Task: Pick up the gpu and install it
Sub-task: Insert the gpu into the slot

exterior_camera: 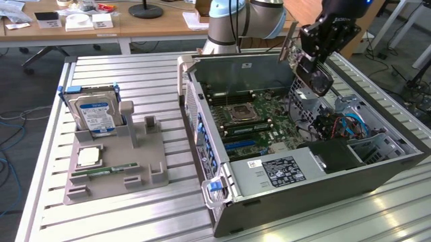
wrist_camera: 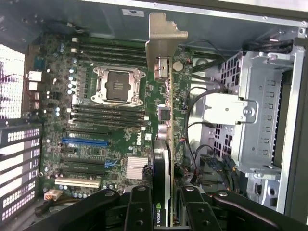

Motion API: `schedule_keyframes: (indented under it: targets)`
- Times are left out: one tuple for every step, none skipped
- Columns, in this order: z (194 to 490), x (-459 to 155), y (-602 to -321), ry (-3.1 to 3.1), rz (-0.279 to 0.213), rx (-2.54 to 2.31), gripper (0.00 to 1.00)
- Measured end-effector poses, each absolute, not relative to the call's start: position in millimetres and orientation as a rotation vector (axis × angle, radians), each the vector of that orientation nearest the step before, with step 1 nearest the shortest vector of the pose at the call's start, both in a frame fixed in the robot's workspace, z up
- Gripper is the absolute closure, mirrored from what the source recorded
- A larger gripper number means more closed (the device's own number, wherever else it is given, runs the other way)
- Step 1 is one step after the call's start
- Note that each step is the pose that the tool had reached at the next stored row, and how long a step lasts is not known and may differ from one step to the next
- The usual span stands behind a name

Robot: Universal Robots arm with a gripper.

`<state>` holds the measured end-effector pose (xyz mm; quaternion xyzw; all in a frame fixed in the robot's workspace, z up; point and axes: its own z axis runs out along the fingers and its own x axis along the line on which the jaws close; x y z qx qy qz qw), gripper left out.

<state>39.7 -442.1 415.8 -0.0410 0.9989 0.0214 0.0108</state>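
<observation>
The gpu (exterior_camera: 318, 80) is in my claw (exterior_camera: 311, 63), lifted in the air over the open computer case (exterior_camera: 303, 186), at the far corner on the exterior view's right. It is not in a slot; it hangs above the rim of the case and is tilted, with the black cooler facing the exterior camera and the silver bracket pointing up and away.

My fingers are closed part of the way, one on each face of the card, so the grip is on the card itself (on its thin body, not on the bracket).

From my wrist I see the gpu (wrist_camera: 166, 120) edge-on between my fingers (wrist_camera: 139, 211), with the motherboard (wrist_camera: 106, 120) below it. The empty processor socket (wrist_camera: 118, 85) and a blue slot (wrist_camera: 84, 142) lie to one side of the card, and the metal drive cage (wrist_camera: 260, 120) to the other.

On the table, at the exterior view's left, the hard drive (exterior_camera: 98, 113) stands upright in a grey holder (exterior_camera: 135, 171), well apart from the case.
</observation>
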Motion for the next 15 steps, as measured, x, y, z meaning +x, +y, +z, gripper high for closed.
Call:
schedule_keyframes:
  targets:
    - [415.9,39.6,-442.1,3.116,0.067,-0.145,0.73]
    - [415.9,39.6,-442.1,3.116,0.067,-0.164,0.73]
    - [415.9,39.5,-442.1,3.115,0.067,-0.183,0.73]
    - [415.8,39.4,-442.1,3.114,0.068,-0.203,0.73]
    - [415.8,39.4,-442.1,3.113,0.068,-0.222,0.73]
    - [415.9,39.3,-442.1,3.111,0.068,-0.242,0.73]
    - [415.9,39.3,-442.1,3.110,0.068,-0.260,0.73]
    - [415.9,39.2,-442.1,3.109,0.068,-0.278,0.73]
    - [415.9,39.0,-442.1,3.108,0.068,-0.293,0.73]
    - [415.9,38.9,-442.1,3.107,0.068,-0.308,0.73]
    - [415.9,38.7,-442.2,3.105,0.068,-0.323,0.73]
    - [415.9,38.5,-442.2,3.104,0.068,-0.337,0.73]
    - [415.9,38.3,-442.2,3.102,0.068,-0.353,0.73]
    - [415.9,38.2,-442.2,3.101,0.068,-0.368,0.73]
    - [415.9,38.1,-442.2,3.100,0.068,-0.382,0.73]
